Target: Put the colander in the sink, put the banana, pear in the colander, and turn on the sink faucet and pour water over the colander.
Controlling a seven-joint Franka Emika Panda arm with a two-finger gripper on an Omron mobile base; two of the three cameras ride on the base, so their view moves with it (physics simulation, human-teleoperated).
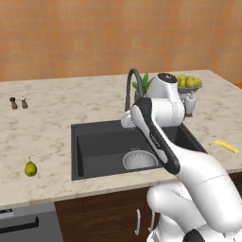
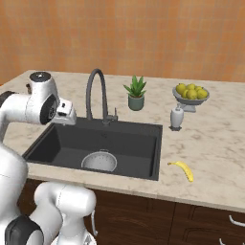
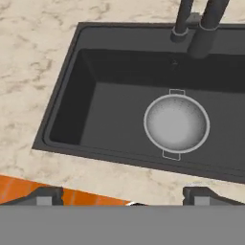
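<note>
I see the colander (image 3: 176,123) sitting empty in the sink (image 3: 95,110). My tool (image 3: 122,194) hangs above with its fingers wide apart; the banana (image 2: 182,169) and pear (image 1: 30,168) lie on the surface (image 1: 56,118).

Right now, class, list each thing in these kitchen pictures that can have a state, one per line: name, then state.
colander: upright in the sink, empty.
sink: dry, no water running.
sink faucet: no water at the spout.
banana: on the counter right of the sink.
pear: upright on the counter left of the sink.
gripper: open, fingers holding nothing, above the sink's near edge.
fruit bowl: heaped with fruit.
</note>
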